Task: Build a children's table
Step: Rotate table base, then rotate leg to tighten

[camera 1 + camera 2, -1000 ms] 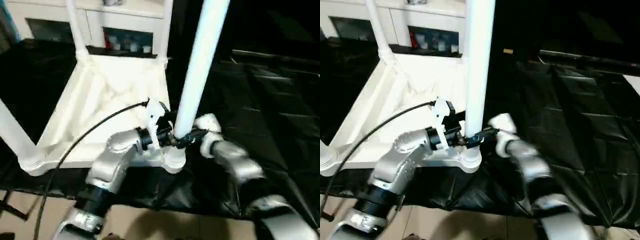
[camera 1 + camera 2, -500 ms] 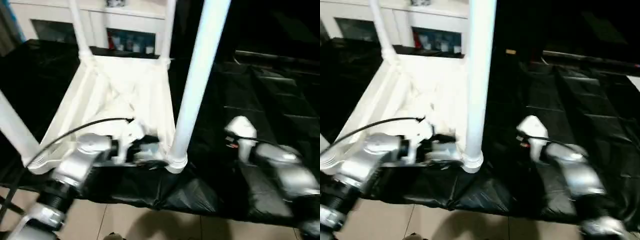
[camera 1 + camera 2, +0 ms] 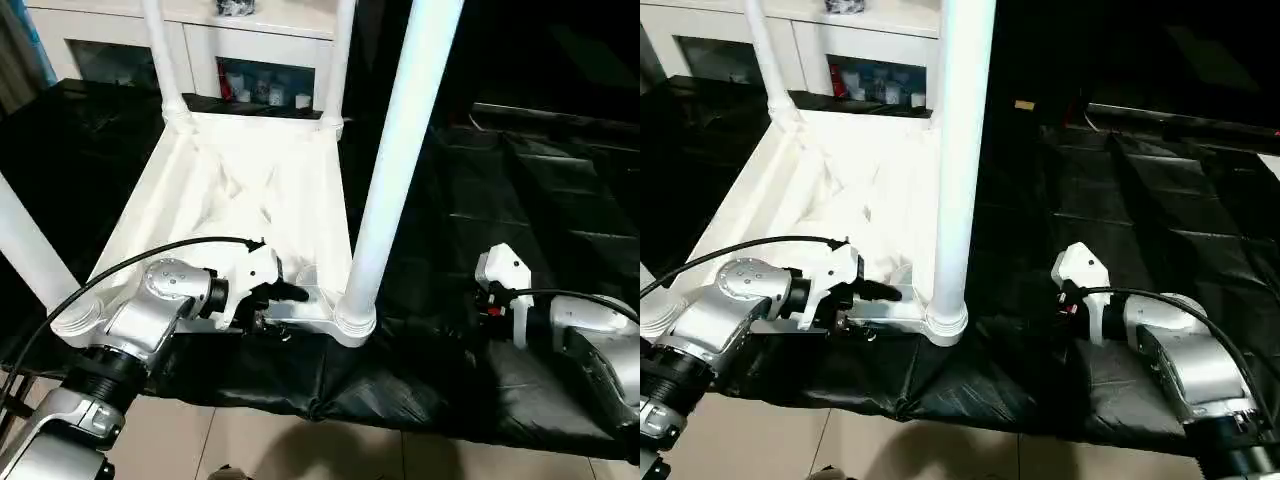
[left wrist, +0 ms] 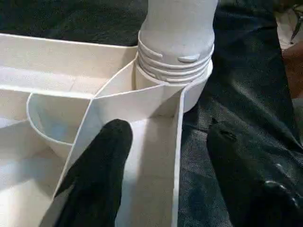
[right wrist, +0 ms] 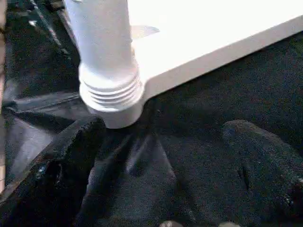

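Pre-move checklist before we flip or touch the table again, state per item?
1. Near leg seated in corner socket: ok, ridged collar meets the socket rim, leg upright.
2. All four legs standing in the table top: ok.
3. Left end effector free of parts: not ok, open, one finger inside the rim and one outside.
4. Right end effector clear: ok, open over the black sheet, holding nothing.
5. Legs locked tight: cannot tell.

Silver jointed forearms, white wrist housings (a black cable loops over the left), black fingers point(image 4: 99, 170).
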`<state>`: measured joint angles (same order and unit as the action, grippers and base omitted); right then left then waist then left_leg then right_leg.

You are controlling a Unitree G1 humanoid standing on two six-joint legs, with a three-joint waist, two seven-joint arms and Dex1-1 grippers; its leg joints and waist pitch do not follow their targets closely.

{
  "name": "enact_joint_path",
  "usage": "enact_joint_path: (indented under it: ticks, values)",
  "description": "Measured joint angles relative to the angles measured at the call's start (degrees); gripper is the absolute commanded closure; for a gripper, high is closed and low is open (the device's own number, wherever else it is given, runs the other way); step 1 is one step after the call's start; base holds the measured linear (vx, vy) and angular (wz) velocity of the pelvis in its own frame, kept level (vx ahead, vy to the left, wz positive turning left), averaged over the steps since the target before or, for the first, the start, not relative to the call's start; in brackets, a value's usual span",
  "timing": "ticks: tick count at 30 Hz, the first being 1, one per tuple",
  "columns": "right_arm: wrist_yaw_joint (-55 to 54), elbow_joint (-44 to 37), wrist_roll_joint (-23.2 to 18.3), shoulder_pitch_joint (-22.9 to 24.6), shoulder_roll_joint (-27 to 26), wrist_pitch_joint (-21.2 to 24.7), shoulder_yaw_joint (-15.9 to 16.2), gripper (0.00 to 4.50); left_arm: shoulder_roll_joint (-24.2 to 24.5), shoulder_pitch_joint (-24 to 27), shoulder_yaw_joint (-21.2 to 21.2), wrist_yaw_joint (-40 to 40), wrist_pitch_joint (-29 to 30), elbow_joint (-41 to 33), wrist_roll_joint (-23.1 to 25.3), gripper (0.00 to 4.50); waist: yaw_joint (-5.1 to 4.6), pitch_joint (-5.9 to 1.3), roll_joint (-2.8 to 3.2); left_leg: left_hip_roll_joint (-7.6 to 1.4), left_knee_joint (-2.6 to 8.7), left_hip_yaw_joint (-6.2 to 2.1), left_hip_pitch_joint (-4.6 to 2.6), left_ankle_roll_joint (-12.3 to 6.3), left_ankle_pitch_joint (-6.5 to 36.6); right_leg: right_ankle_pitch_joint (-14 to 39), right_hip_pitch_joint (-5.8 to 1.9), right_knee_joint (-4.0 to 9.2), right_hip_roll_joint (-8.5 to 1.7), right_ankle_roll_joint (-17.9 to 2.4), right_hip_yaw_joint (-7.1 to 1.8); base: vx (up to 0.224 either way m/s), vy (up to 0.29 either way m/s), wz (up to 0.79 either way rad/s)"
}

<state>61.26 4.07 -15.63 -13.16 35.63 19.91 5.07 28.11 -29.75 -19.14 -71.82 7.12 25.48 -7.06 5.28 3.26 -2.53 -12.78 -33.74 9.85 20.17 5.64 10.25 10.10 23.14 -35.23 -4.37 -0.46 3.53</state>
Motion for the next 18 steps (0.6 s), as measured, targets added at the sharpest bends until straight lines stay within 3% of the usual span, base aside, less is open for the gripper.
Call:
enact_joint_path:
  ticks: [13, 14, 18]
  values:
    - [1.1, -1.9, -0.8, 0.4, 0.2, 2.5, 1.1, 0.00, 1.2, -0.2, 0.0, -2.0, 1.6, 1.0, 0.3, 2.74, 0.05, -0.01, -0.01, 0.00, 0.00, 0.00, -0.01, 0.00, 0.0, 0.0, -0.01, 0.00, -0.01, 0.0, 0.00, 0.000, 0.000, 0.00]
    - [1.1, -1.9, -0.8, 0.4, 0.2, 2.5, 1.1, 0.00, 1.2, -0.2, 0.0, -2.3, 1.6, 1.0, 0.6, 3.04, 0.05, -0.01, -0.01, 0.00, 0.00, 0.00, -0.01, 0.00, 0.0, 0.0, -0.01, 0.00, -0.01, 0.0, 0.00, 0.000, 0.000, 0.00]
    - [1.1, -2.4, -0.8, 0.4, 0.2, 2.6, 1.1, 0.00, 1.2, -0.9, 0.0, -2.4, 1.2, 2.2, 1.2, 3.13, 0.03, -0.01, 0.00, 0.00, 0.00, 0.00, -0.03, 0.00, 0.0, 0.0, -0.02, -0.01, -0.01, 0.0, 0.00, 0.000, 0.000, 0.00]
